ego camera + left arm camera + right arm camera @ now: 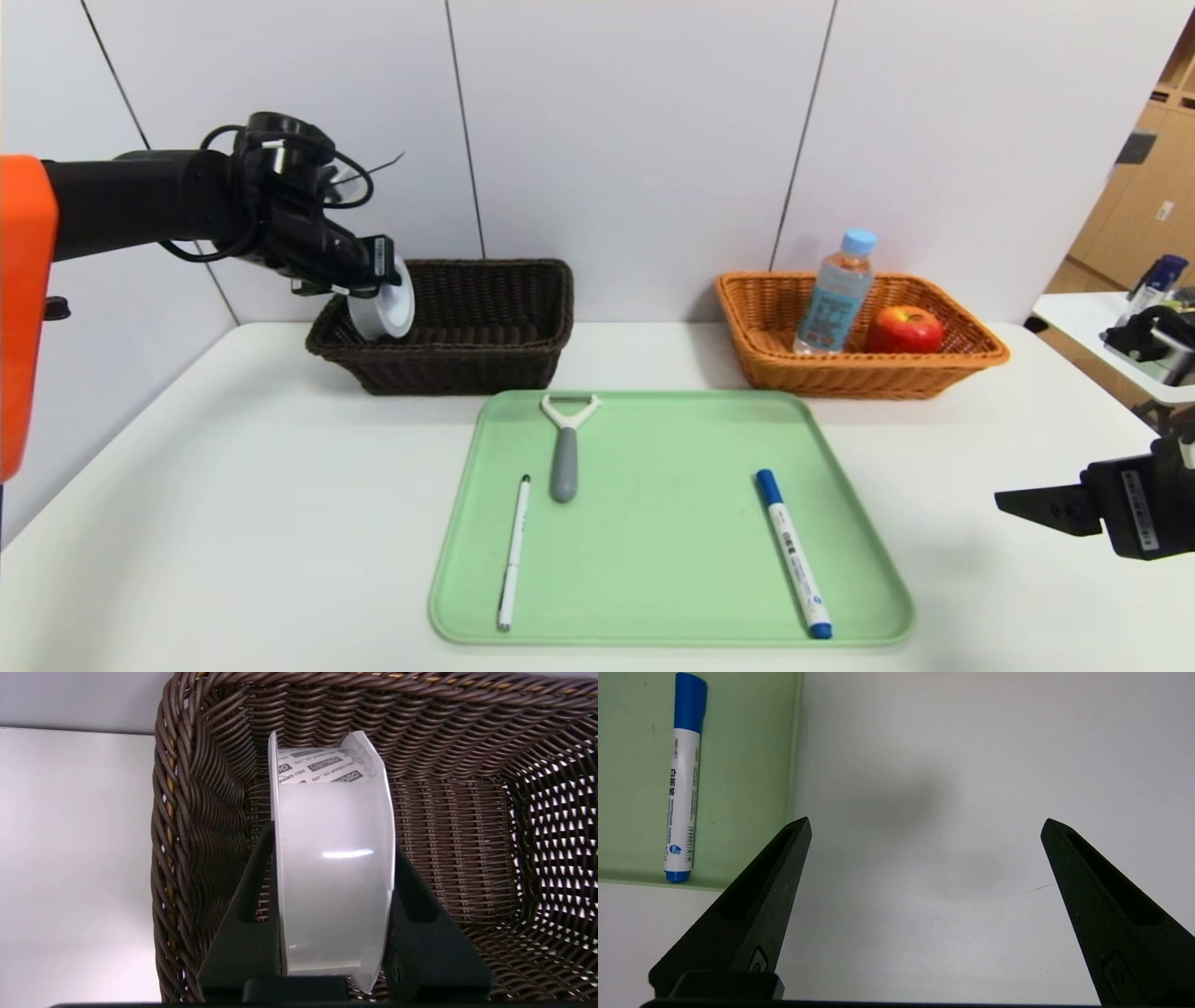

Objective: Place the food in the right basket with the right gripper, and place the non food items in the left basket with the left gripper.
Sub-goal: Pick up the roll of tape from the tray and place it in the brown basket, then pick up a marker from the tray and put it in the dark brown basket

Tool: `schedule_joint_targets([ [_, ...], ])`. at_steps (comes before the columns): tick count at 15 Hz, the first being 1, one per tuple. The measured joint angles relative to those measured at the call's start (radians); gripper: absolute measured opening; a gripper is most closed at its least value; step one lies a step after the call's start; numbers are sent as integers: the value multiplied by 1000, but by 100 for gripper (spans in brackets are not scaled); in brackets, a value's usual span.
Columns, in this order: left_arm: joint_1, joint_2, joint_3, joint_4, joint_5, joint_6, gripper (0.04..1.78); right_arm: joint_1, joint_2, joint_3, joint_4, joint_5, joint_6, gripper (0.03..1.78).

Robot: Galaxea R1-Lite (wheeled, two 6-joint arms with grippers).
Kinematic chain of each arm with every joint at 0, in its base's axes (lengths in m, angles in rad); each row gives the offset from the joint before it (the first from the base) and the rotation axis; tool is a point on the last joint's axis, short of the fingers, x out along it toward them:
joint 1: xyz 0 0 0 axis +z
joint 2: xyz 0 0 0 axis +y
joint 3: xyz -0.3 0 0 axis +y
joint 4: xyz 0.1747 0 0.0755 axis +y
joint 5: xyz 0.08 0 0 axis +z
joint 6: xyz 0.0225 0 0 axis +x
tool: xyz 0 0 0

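Tape roll (334, 868) is sitting clamped in my left gripper (334, 970) over the left basket (467, 364), ready for dropping; right gripper (924, 858) is idling wide.

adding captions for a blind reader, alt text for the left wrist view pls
The left gripper, shut on a white translucent tape roll, holds it on edge over the inside of the dark brown woven basket. White table shows beside the basket.
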Motion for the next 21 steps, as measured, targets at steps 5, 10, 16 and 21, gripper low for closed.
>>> schedule_joint_targets([
  [5, -1, 16, 0, -30, 0, 2, 110, 0, 0, 2, -1, 0, 0, 170],
  [10, -7, -70, -3, -34, -3, -1, 139, 0, -1, 13, -1, 0, 0, 170],
  [16, -285, -302, 0, 305, 152, -190, 155, -2, 9, 17, -4, -1, -1, 170],
  [21, -586, -350, 2, 715, 242, -432, 163, -2, 24, 17, -2, 3, -4, 170],
])
